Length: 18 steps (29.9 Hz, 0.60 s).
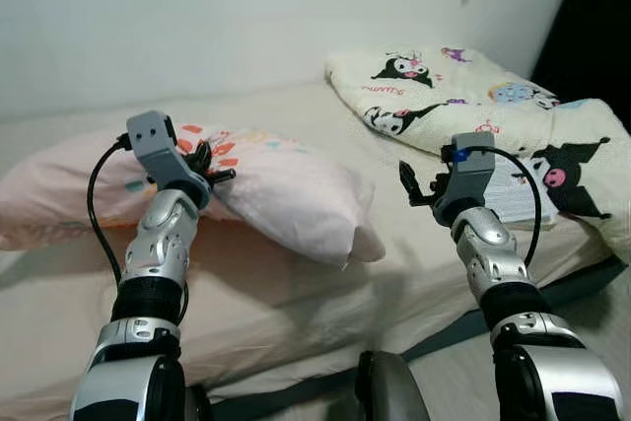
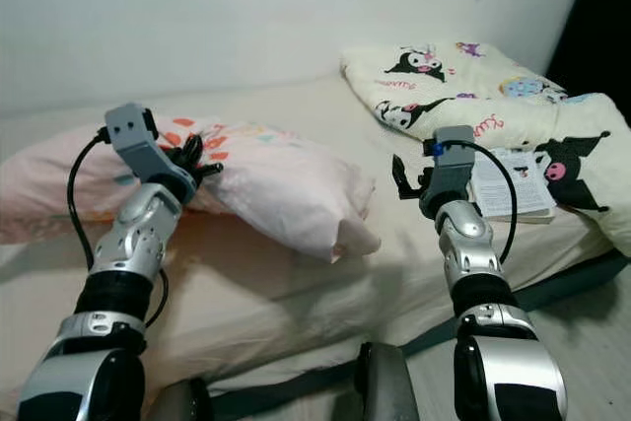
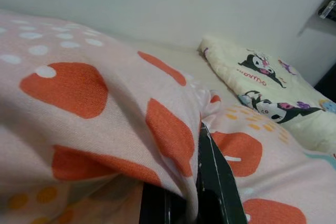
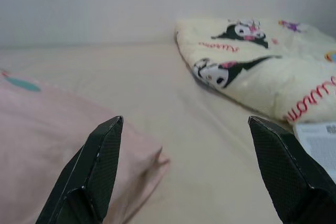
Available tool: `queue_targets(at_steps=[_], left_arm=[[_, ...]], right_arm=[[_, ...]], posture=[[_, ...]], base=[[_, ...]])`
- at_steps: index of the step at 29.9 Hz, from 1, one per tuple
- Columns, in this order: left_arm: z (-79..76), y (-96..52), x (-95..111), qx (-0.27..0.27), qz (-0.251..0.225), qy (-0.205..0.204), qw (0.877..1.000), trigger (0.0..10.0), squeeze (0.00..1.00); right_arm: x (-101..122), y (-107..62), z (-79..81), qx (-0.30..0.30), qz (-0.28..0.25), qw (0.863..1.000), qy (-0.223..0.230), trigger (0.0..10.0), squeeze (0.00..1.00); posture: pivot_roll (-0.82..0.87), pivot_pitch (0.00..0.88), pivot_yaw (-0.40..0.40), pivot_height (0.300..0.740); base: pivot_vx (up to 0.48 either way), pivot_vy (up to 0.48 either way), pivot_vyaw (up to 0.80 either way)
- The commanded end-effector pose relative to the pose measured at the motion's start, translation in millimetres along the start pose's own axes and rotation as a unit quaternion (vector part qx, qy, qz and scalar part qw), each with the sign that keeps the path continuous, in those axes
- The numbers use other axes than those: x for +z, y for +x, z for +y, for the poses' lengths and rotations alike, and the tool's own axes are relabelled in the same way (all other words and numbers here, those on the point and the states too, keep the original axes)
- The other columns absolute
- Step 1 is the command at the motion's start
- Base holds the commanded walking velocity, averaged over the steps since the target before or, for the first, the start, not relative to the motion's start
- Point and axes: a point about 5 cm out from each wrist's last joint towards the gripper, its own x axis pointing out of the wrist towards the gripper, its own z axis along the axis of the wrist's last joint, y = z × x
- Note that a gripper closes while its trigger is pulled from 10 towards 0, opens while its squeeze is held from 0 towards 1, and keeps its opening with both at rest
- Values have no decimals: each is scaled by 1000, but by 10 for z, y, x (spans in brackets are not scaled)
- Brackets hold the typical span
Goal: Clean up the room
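Since the pillow lies skewed mid-left of frame on the bed, left tool is clamped on its printed top fabric, likely to drag it straight. Right tool hovers spread wide, centre-right, near the folded blanket.

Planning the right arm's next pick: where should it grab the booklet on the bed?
Probably by the booklet's near edge, coming from the robot's side with the open right gripper. The booklet lies flat against the folded blanket, whose bulk seems to block its far side, so only the bed-edge and left sides look open for a finger to slide under.
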Motion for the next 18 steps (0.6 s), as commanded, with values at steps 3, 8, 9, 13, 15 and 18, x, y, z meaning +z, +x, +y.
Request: queue_targets(at_steps=[3, 8, 9, 13, 15, 18], left_arm=[[-13, 13, 154, -6, -26, 25, 999, 10000, 0], [-46, 17, 139, -13, -18, 33, 999, 10000, 0], [-66, 18, 128, -18, -13, 36, 999, 10000, 0], [-90, 12, 116, -20, -14, 31, 999, 10000, 0], [-87, 4, 119, -15, -17, 31, 999, 10000, 0], [-86, 0, 117, -14, -16, 33, 999, 10000, 0]], right_arm=[[50, 36, 47, 4, -6, 1000, 10, 10000, 0], [61, 38, 50, 5, -9, 1000, 11, 10000, 0], [63, 37, 49, 5, -10, 1000, 12, 10000, 0], [57, 25, 37, 2, -11, 1000, 13, 10000, 0], [60, 21, 32, 1, -12, 1000, 14, 10000, 0], [66, 19, 28, 0, -13, 1000, 14, 10000, 0]], posture=[[-56, 0, -27, 545], [-57, 0, -25, 560], [-57, 0, -21, 565], [-59, 0, -19, 580], [-60, 0, -18, 595], [-60, 0, -18, 610]], base=[[0, 0, 0], [-165, 0, 0], [-480, 0, 0], [-472, 0, 0], [0, 0, 0], [0, 0, 0]])
